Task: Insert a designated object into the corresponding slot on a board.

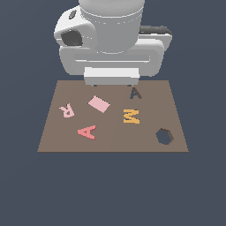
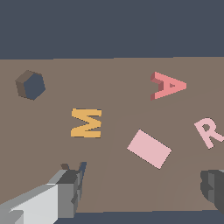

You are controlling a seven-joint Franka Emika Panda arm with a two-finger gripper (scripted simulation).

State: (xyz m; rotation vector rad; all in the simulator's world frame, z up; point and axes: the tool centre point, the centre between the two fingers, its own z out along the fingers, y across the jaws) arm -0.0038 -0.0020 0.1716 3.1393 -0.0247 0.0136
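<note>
Jaws (image 2: 140, 183) spread, empty, above pink rectangle (image 2: 149, 148); salmon A (image 2: 168, 85) just beyond it, apart from slot (image 1: 135, 93).

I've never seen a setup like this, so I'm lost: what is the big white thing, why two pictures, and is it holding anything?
The white bulk is a simulated robot arm, seen from an outside camera. The other picture comes from a camera on its wrist, looking down past its claw, which is open and holds nothing. Below lies a brown board. On it sit a red A, a pink R, a pink rectangle and an orange M. There are also an A-shaped slot and a hexagonal hole.
</note>
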